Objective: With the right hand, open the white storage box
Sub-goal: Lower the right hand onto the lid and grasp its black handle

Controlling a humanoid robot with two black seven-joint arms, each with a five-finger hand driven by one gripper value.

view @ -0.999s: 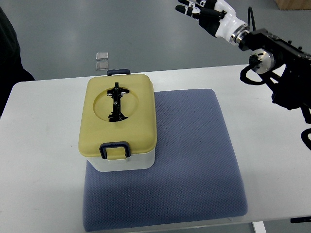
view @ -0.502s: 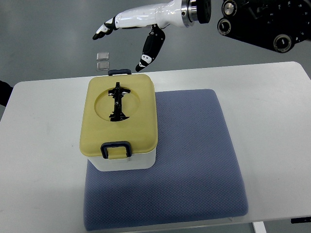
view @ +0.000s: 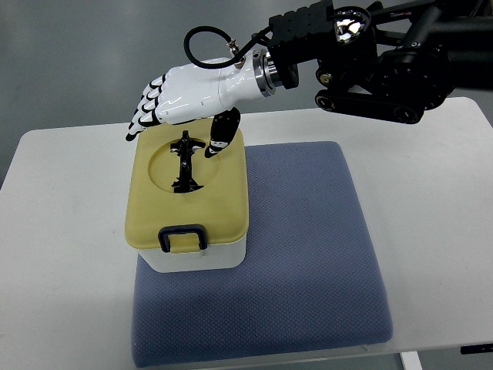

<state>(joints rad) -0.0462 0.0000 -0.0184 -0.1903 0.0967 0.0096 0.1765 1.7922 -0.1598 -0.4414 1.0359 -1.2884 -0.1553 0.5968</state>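
White table (view: 69, 254) with rounded corners, grey floor (view: 92, 54) past its far edge. One blue-grey textured mat (view: 308, 254) lies on the table, near edge roughly level with the table's near edge. One white storage box (view: 202, 259) stands on the mat's left side, its left part hanging over the mat's left edge onto bare table. One yellow lid (view: 186, 193) sits shut on the box, covering nearly all of it; only the white near wall shows. In the lid's round recess, one black folding handle (view: 185, 162) lies flat, running near to far. One dark latch (view: 182, 235) at the lid's near edge, looped down over the rim.

One right hand (view: 185, 96), white with black finger joints, on a black arm from the right, above the box's far end. Fingers (view: 142, 116) extended and slightly fanned past the lid's far-left corner, thumb (view: 222, 132) pointing down just right of the handle's far end. Hand is spread, gripping nothing; contact with lid unclear.
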